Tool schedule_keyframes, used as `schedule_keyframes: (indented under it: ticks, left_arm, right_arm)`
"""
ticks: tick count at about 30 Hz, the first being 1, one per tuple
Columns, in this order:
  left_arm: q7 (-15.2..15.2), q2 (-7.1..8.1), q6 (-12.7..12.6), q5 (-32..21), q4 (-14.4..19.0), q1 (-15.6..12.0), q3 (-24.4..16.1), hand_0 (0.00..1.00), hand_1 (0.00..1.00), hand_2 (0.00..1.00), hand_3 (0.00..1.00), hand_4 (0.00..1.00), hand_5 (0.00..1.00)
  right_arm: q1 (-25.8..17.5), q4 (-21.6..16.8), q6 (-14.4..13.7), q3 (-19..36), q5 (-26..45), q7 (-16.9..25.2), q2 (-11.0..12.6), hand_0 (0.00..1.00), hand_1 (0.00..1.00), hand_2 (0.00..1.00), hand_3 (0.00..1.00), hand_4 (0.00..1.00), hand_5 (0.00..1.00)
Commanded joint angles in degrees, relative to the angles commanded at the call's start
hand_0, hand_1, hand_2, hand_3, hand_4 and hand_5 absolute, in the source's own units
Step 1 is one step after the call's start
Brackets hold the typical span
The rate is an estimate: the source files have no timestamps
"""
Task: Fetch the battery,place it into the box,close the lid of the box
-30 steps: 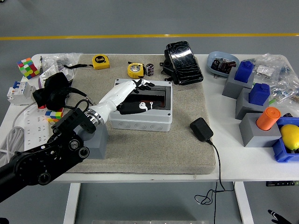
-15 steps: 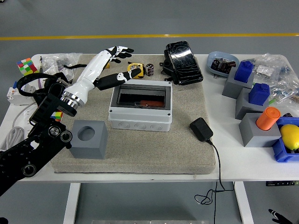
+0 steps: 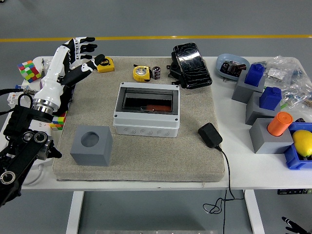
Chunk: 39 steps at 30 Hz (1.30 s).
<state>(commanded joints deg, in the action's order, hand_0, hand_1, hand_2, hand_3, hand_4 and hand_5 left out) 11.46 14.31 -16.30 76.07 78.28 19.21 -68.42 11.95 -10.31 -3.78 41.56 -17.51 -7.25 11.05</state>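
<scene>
Head view: the battery [image 3: 156, 72], a small dark cylinder, stands upright on the beige mat [image 3: 195, 161] in the upper middle of the frame, just right of the yellow tape measure [image 3: 141, 73] and just left of the black pouch [image 3: 191, 59]. Below it, at the centre, sits the grey box [image 3: 146, 113] with its dark see-through lid [image 3: 147, 100] apparently lying flat over the opening; a reddish object shows through it.

The risk, as I judge it, is that the battery cannot go in while that lid is down, and a reach from the far left could tip the upright battery or knock the tape measure.

The left hand [image 3: 73, 56] hovers at the upper left of the frame, fingers spread and holding nothing, well apart from battery and box, near a second tape measure [image 3: 105, 64].
</scene>
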Motion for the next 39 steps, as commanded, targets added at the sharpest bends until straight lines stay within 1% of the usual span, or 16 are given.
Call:
schedule_keyframes:
  ticks: [6,9,11,13,15,19,27,39]
  left_arm:
    - [0.17,-0.21,0.33,-0.07,0.37,-0.62,-1.90,0.559,0.673,0.680,0.712,0.998,0.574]
    - [0.49,-0.13,0.18,-0.46,0.51,-0.02,-2.40,0.553,0.670,0.676,0.709,0.998,0.569]
    - [0.71,0.47,0.18,-1.23,0.45,0.31,-1.82,0.553,0.670,0.676,0.709,0.998,0.569]
    - [0.72,1.09,0.27,-1.17,0.51,-0.07,-1.10,0.553,0.670,0.676,0.709,0.998,0.569]
    - [0.63,0.97,0.31,-1.22,0.56,-0.77,-1.21,0.554,0.668,0.673,0.708,0.998,0.565]
    - [0.60,0.16,0.29,-1.00,0.64,-2.34,-2.14,0.554,0.668,0.673,0.708,0.998,0.565]
    - [0.36,0.27,0.47,-0.70,0.59,-2.51,-2.54,0.544,0.666,0.672,0.705,0.998,0.567]
    - [-0.28,0.26,1.03,-0.46,0.16,-2.75,-3.26,0.543,0.665,0.671,0.706,0.998,0.569]
  right_arm:
    - [0.28,0.00,-0.02,0.43,-0.18,0.00,-0.08,0.641,0.692,0.683,0.556,0.925,0.442]
    - [1.58,0.00,0.14,-0.19,0.24,-0.07,-0.30,0.641,0.692,0.683,0.556,0.925,0.441]
    - [2.16,-0.11,0.46,-2.32,1.60,0.13,-0.33,0.641,0.692,0.683,0.556,0.925,0.441]
    - [2.14,-0.03,0.30,-2.13,1.19,-0.24,-0.14,0.641,0.692,0.683,0.556,0.925,0.441]
    - [1.81,0.00,0.03,-1.06,0.45,-0.46,0.16,0.642,0.692,0.683,0.556,0.926,0.444]
    - [0.81,0.00,-0.18,-0.39,0.16,-0.42,0.45,0.642,0.692,0.683,0.556,0.926,0.444]
    - [0.53,0.00,0.10,-0.62,0.35,-0.09,-0.03,0.642,0.692,0.683,0.558,0.927,0.449]
    - [0.41,0.00,0.06,0.17,0.05,-0.28,0.18,0.642,0.692,0.683,0.560,0.928,0.458]
